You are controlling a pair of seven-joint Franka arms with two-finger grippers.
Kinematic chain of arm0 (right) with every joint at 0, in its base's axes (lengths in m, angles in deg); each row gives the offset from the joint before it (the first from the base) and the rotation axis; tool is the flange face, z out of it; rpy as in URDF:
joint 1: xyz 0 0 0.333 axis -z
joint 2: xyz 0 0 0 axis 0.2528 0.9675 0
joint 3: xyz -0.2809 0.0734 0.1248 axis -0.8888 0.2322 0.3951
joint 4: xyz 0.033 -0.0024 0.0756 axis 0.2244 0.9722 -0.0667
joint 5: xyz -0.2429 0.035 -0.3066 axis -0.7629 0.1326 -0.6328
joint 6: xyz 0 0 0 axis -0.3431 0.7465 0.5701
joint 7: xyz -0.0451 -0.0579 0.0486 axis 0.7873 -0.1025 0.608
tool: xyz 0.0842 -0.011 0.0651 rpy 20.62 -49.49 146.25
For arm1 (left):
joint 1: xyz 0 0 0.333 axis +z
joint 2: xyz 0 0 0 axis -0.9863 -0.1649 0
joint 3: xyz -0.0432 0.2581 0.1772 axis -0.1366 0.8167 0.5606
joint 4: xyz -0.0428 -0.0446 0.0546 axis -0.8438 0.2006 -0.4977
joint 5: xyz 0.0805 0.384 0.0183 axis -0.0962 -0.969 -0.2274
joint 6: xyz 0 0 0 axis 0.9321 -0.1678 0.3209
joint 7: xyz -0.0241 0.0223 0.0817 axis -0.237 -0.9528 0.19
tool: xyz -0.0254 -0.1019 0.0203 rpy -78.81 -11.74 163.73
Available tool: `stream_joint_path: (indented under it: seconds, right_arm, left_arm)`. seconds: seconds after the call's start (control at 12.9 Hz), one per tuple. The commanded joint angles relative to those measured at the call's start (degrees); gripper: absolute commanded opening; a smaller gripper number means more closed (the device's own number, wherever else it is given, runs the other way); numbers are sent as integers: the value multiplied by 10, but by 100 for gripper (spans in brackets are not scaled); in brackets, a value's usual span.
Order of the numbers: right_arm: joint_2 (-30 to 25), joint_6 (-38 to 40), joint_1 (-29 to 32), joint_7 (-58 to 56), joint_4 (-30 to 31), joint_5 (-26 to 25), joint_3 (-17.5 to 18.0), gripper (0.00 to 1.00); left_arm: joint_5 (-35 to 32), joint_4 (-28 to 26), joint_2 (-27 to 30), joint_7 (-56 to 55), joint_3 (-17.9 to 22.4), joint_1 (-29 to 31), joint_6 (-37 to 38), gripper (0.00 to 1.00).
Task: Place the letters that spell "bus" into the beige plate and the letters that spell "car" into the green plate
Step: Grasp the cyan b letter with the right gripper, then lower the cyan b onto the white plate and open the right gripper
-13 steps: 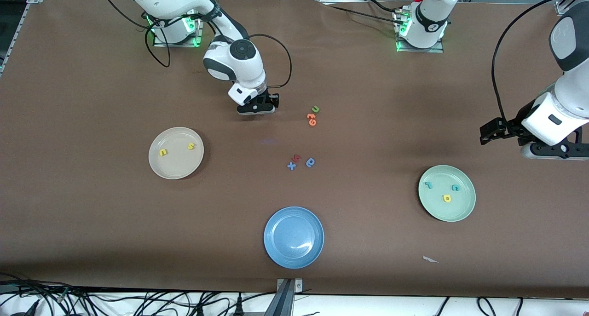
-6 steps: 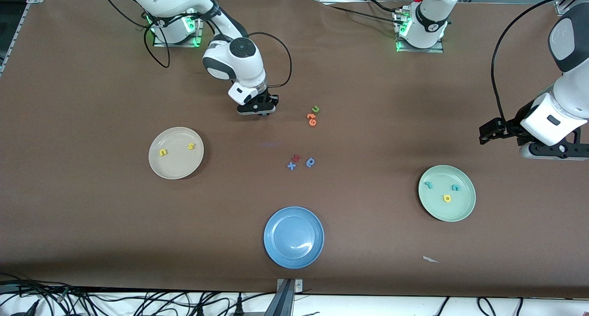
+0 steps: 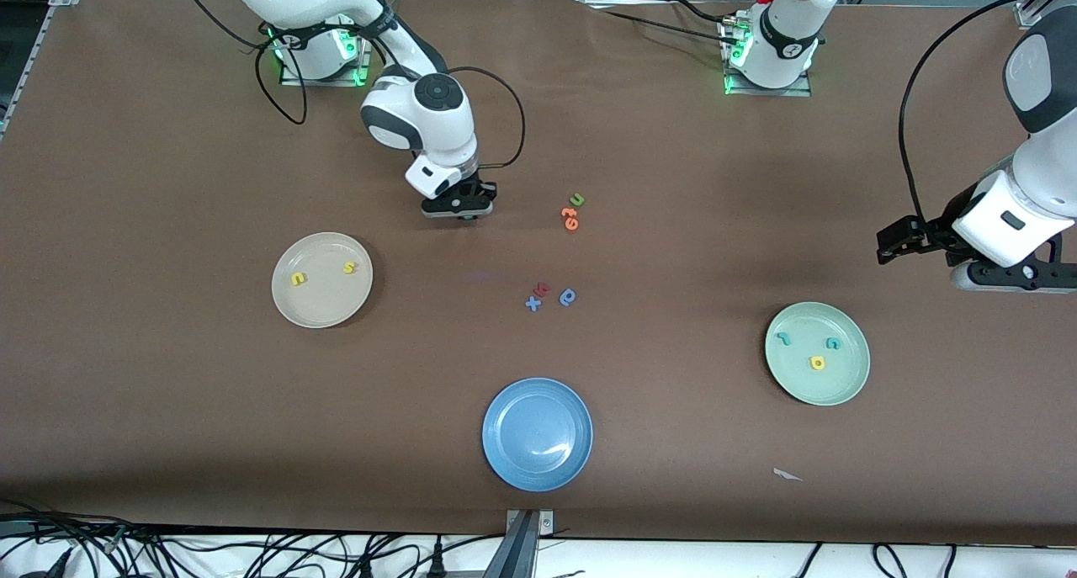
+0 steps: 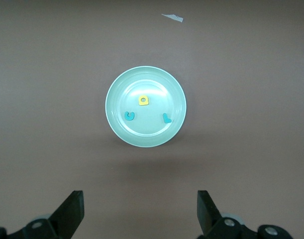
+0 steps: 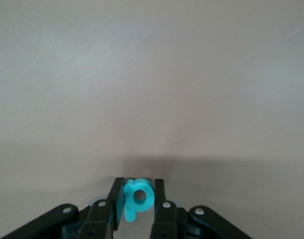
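Note:
My right gripper (image 3: 458, 211) is shut on the teal stem-and-bowl letter (image 5: 138, 199), which is pinched upright between its fingers just above bare table. The front view does not show the letter itself. The beige plate (image 3: 324, 307) lies nearer the front camera, toward the right arm's end, and holds a yellow "u" (image 3: 299, 279) and a yellow "s" (image 3: 351, 267). The green plate (image 3: 844, 387) holds a teal "r" (image 3: 784, 338), a teal "c" (image 3: 833, 342) and a yellow "a" (image 3: 817, 363). My left gripper (image 4: 140, 206) waits open above the table beside the green plate (image 4: 142, 135).
A blue plate (image 3: 537, 433) lies near the front edge. Loose letters sit mid-table: a green "u" (image 3: 577, 199), orange letters (image 3: 570, 218), a blue "x" (image 3: 533, 304), a red letter (image 3: 543, 289) and a blue stem-and-bowl letter (image 3: 569, 297). A paper scrap (image 3: 787, 474) lies near the green plate.
My right gripper has shut on the teal letter and shifted a little toward the right arm's end of the table. The left arm has stayed put.

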Motion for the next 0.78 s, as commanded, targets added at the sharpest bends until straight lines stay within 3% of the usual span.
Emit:
stream_joint_path:
  seconds: [0.0,0.23,0.54,0.7]
  right_arm:
    - [-72,23,59,-75,33,-6,5,6]
    - [-102,68,120,-212,34,-6,6,6]
    - [-111,70,224,-418,30,-4,0,10]
    - [-108,69,233,-459,25,-4,-23,14]
  left_arm:
    - [1,-3,4,13,-3,5,4,100]
    - [1,-2,4,15,-3,10,4,100]
    - [1,-3,3,22,-3,11,4,100]
    - [1,-2,3,22,-3,11,4,100]
